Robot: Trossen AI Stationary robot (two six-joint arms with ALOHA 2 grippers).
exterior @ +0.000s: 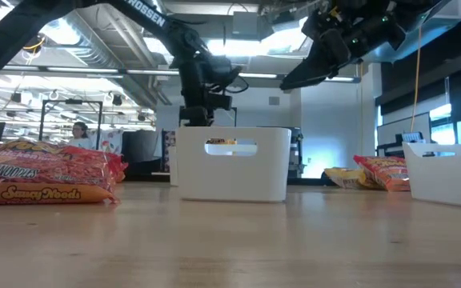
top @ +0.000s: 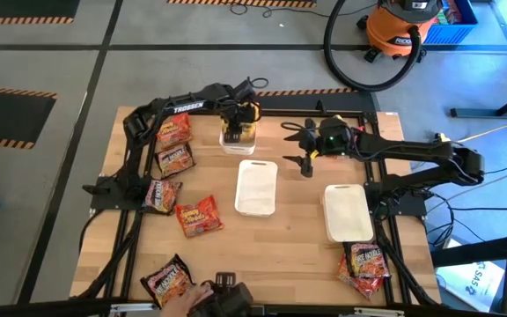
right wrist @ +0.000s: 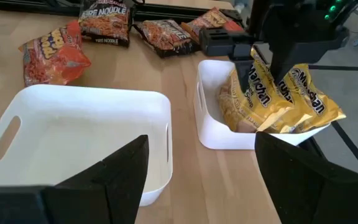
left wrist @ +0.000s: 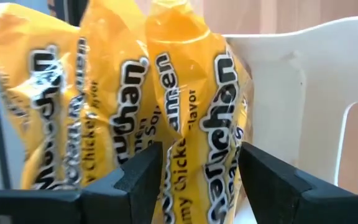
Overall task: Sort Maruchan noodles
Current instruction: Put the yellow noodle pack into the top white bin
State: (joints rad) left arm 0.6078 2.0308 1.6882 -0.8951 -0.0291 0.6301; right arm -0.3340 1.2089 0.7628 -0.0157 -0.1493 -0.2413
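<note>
Several yellow Maruchan packets [right wrist: 278,99] stand on edge in a white tray [top: 238,139] at the table's far middle. My left gripper [left wrist: 201,180] reaches down into that tray and is shut on one yellow packet [left wrist: 191,118]. My right gripper [top: 306,151] hovers open to the tray's right, above the table, touching nothing. Red-orange and dark packets [top: 176,158] lie flat along the table's left side. One [top: 199,216] lies nearer the middle and one [top: 170,282] at the near edge. More packets [top: 368,261] lie at the near right. My left gripper pinches one yellow packet between its two fingers [left wrist: 145,177], a finger on each flat face near the packet's upper part [left wrist: 194,155]. The fingers come from above, pointing down into the tray. The packet stands upright among the other yellow packets; its lower end is hidden in the tray.
Two more white trays sit on the table, one at the middle [top: 256,187] and one right of it [top: 348,211]; the middle one holds nothing. A person's hand [top: 192,298] shows at the near edge. Bare wood lies between the trays and the near edge.
</note>
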